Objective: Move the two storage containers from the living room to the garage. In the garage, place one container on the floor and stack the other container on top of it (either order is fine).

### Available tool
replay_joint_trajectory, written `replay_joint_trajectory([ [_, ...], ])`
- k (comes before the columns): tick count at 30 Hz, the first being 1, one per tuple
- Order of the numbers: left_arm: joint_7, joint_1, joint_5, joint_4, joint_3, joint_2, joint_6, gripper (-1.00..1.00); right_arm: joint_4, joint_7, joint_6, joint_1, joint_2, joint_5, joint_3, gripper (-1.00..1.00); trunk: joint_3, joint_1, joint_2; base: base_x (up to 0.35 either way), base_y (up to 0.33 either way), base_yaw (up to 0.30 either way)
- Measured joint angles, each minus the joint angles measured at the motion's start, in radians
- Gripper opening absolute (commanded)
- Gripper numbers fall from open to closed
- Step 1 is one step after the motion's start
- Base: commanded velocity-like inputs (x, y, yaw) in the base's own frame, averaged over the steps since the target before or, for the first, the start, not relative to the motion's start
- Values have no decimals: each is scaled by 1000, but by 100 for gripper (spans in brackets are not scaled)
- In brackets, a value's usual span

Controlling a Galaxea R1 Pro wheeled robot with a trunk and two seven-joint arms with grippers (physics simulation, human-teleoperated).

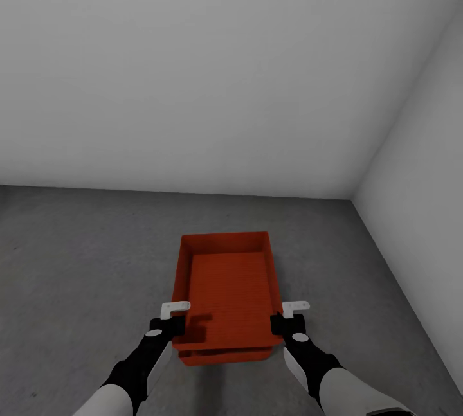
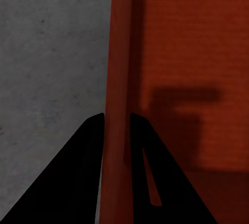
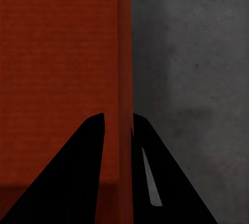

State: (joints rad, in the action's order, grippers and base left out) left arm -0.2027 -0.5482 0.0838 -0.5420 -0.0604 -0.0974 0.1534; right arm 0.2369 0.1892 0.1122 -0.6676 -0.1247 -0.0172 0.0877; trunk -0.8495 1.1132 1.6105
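Storage containers [image 1: 225, 294], stacked one in the other on the concrete floor [image 1: 77, 262] near the garage's wall corner. Left end effector [image 1: 172, 319] clamps the upper container's left rim; right end effector [image 1: 283, 319] clamps its right rim, one finger [image 3: 78, 177] inside.

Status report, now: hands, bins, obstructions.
Left hand shut on top bin left wall; right hand shut on its right wall. Second bin underneath, on the concrete floor. Nothing in the way.

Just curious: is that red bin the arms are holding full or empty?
Empty. The head view shows the upper container's bare ribbed bottom, crossed by a gripper's shadow.
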Motion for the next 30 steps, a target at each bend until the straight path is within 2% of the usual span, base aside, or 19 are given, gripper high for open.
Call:
replay_joint_trajectory([
  [14, 0, 0, 0, 0, 0, 0, 0, -100, 0, 0, 0, 0, 0, 0, 0, -100, 1, 0, 0, 0, 0, 56],
  [30, 0, 0, 0, 0, 0, 0, -2, -100, 0, 0, 2, 0, 0, 0, 0, -100, 1, 0, 0, 0, 0, 4],
])
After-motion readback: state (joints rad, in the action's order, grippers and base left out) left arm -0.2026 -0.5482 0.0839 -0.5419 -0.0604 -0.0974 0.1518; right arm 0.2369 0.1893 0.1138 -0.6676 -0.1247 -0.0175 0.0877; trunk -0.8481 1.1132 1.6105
